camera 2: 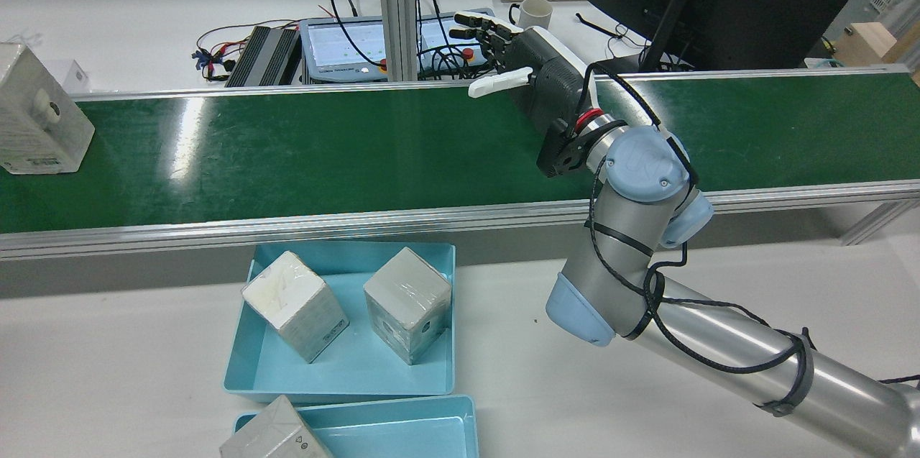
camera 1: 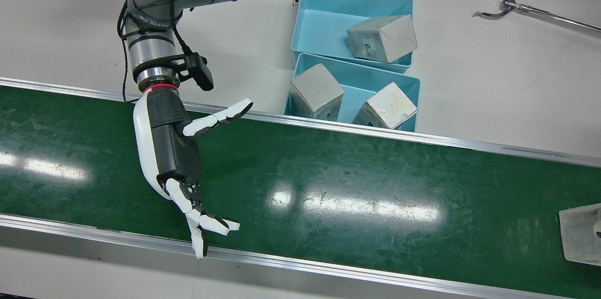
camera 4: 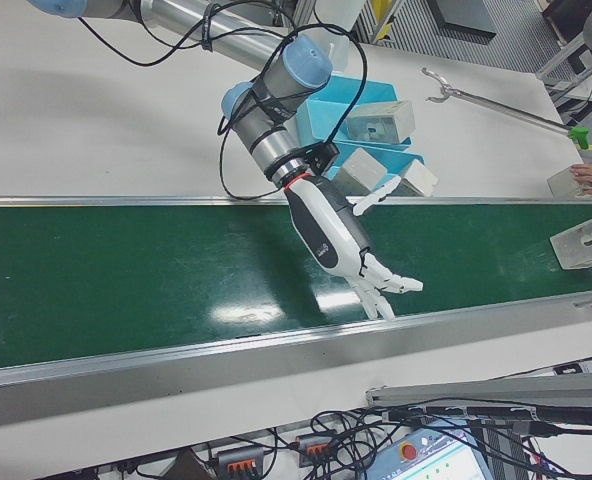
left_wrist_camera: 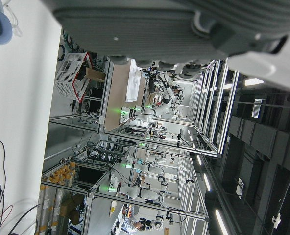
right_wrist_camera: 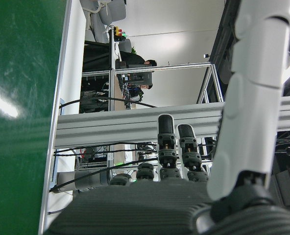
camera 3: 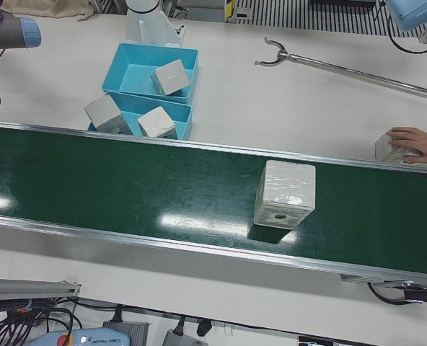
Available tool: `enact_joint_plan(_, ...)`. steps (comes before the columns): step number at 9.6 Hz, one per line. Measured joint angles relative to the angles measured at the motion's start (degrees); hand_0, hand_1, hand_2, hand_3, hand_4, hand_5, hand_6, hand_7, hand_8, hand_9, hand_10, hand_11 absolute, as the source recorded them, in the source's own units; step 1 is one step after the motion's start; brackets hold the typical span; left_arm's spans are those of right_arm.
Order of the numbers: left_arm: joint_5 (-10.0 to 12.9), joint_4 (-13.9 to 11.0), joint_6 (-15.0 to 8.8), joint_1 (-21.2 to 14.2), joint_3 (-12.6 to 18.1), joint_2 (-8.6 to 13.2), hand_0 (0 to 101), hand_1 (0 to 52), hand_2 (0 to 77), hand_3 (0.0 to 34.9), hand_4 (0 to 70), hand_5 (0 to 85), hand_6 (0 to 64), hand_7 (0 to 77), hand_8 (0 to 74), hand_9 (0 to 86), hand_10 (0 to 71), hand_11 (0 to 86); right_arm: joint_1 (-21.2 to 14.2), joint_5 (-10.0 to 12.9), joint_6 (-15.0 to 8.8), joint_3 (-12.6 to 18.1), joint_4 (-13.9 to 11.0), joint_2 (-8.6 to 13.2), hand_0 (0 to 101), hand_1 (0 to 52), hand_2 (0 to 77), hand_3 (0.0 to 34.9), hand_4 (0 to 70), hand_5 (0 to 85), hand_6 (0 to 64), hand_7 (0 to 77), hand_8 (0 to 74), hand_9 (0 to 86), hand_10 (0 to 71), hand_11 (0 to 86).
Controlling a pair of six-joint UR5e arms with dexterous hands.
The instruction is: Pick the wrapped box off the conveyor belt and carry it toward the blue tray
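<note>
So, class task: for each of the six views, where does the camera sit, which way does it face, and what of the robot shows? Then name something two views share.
Front view: overhead, operators' side, looking down on the conveyor belt; right hand open.
Rear view: high behind the robot, facing forward; right arm, wrapped box.
Left-front view: operators' side, left half; a grey arm link at the left edge, and the right thumb's tip.
Right-front view: operators' side; right arm over the belt.
Left hand view: on the left hand, facing the hall.
Right hand view: on that hand, across the belt.
Shared: front and rear both show the blue trays.
</note>
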Motion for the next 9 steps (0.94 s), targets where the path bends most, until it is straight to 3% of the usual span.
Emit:
enact_joint_plan(5,0.0,0.0,0.0,0.0,0.0,0.0,0,0.0,1.1,0.0,0.0,1.1,0.5,0.5,1.1,0.5,0.5,0.5,-0.22,0.24,-0.1,-0.39,2.55,-0.48,47,9.3,1.6,0.0,15.8,16.4,10.4,26.2,2.7,5.4,0.0,1.1)
enact_joint_plan(9,0.0,0.0,0.0,0.0,0.0,0.0,0,0.0,1.1,0.0,0.0,1.1,0.5,0.5,1.1,0.5,0.5,0.5,-0.23,0.6,-0.04,-0.65,3.8,-0.45,47,9.3,1.6,0.0,14.2,13.1,8.2,18.0,1.1,2.2,0.0,1.1)
